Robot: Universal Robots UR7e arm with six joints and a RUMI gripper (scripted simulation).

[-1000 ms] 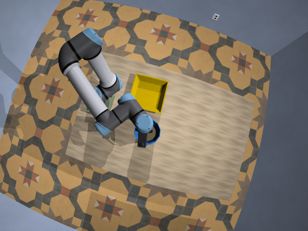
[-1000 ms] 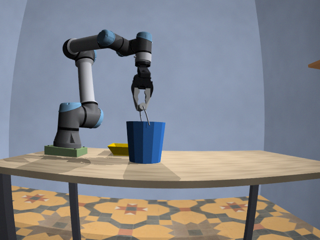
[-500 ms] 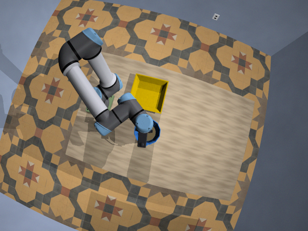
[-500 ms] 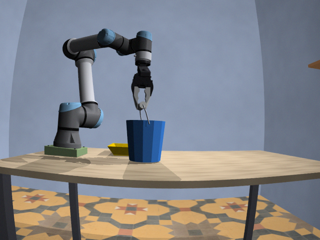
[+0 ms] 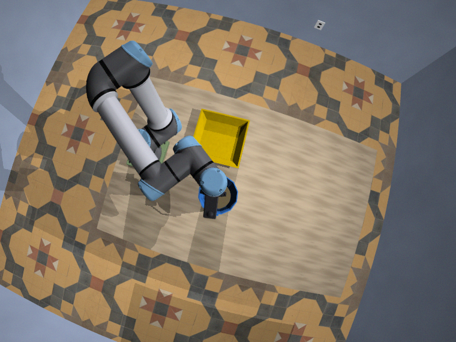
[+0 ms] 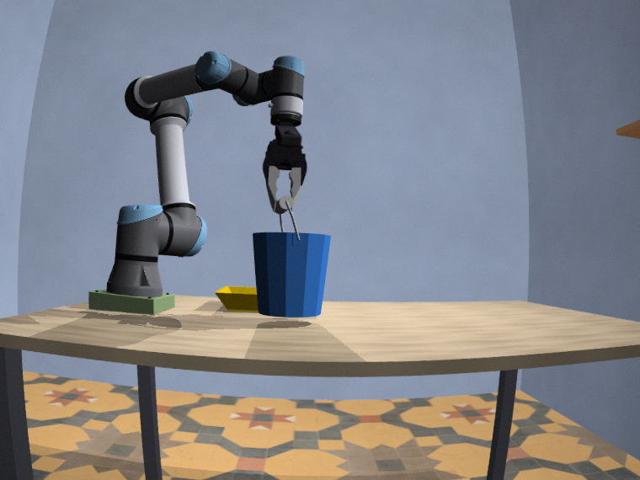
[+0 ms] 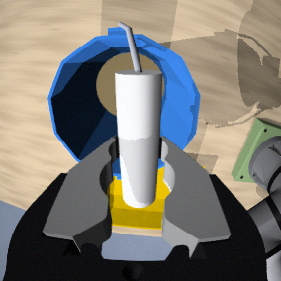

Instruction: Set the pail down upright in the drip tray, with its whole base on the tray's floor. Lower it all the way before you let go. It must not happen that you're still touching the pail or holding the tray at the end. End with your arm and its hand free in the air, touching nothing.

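Observation:
A blue pail (image 6: 290, 274) hangs upright from its thin wire handle, its base a little above the table top, as its shadow below shows. My gripper (image 6: 283, 205) is shut on the white grip of the handle (image 7: 138, 139), right above the pail. From above, the pail (image 5: 225, 198) is mostly hidden under my wrist. The yellow drip tray (image 5: 222, 137) sits on the table just beyond the pail, towards the arm's base side; it shows behind the pail in the side view (image 6: 237, 298) and under my fingers in the wrist view (image 7: 136, 210). The tray is empty.
The arm's green base plate (image 6: 130, 301) stands at the table's left end. A wooden shelf edge (image 6: 629, 129) juts in at the far right, well above the table.

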